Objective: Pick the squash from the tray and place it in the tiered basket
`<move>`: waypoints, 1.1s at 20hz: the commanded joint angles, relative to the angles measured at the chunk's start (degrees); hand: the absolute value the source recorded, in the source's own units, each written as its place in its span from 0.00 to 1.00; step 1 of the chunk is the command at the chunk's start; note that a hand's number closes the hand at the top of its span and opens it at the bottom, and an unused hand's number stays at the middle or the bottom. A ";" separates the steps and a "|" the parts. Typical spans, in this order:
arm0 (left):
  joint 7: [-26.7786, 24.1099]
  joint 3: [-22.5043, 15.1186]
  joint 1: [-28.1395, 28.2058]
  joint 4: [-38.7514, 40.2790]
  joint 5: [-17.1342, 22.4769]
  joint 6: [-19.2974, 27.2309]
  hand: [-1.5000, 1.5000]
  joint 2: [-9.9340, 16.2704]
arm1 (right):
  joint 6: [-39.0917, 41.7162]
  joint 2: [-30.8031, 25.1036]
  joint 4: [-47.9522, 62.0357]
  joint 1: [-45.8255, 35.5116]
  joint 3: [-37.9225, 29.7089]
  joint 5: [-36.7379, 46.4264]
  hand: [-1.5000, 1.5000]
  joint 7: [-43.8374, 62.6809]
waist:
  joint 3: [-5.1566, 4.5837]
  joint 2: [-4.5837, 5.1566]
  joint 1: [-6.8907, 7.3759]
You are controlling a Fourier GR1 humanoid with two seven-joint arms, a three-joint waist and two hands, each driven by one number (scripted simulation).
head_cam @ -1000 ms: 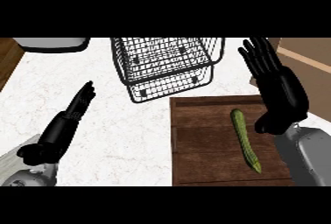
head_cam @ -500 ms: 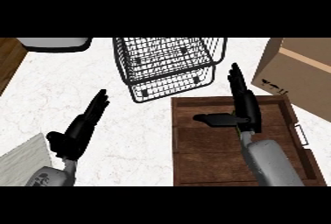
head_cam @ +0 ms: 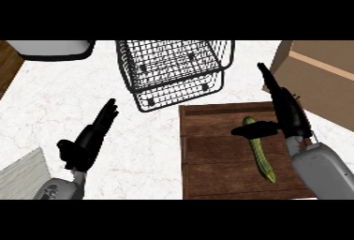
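Note:
The squash [head_cam: 260, 153], long, thin and green, lies lengthwise on the dark wooden tray [head_cam: 211, 161] at the lower right. My right hand [head_cam: 285, 108] stands edge-on just right of the squash's far end. Its fingers are straight and point away from me, and its thumb [head_cam: 253, 130] reaches left across the top of the squash. The black wire tiered basket [head_cam: 174, 69] stands beyond the tray's far left corner. My left hand [head_cam: 88, 138] rests open over the white counter at the left, fingers straight.
A cardboard box [head_cam: 319, 77] stands at the right edge, close behind my right hand. A grey container [head_cam: 52, 48] sits at the far left. A pale board [head_cam: 19, 174] shows at the lower left corner.
My right hand has shifted right, so the squash now shows left of the forearm with the thumb across it. The left hand has barely moved.

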 commanded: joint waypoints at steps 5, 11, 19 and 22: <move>-0.93 -0.72 1.69 -0.26 -0.34 -0.42 0.50 -0.44 | 23.84 -16.24 -7.13 -6.46 10.03 6.75 0.00 24.45 | -0.19 -0.49 0.62; 0.12 0.48 -0.58 -0.41 -0.13 -1.15 0.50 -0.09 | 39.14 -13.93 -21.58 -12.36 10.16 -3.89 0.00 47.11 | 0.21 0.10 0.63; 0.55 1.81 0.23 -0.55 -0.68 -1.88 0.50 -0.27 | 33.09 -9.99 -25.84 -7.91 12.88 2.49 0.00 56.47 | 0.38 0.62 1.32; 3.25 1.37 -1.07 -2.69 -1.00 -1.13 0.50 -0.71 | 34.03 -11.11 -24.28 -8.35 12.82 5.73 0.00 56.93 | 0.39 0.54 1.30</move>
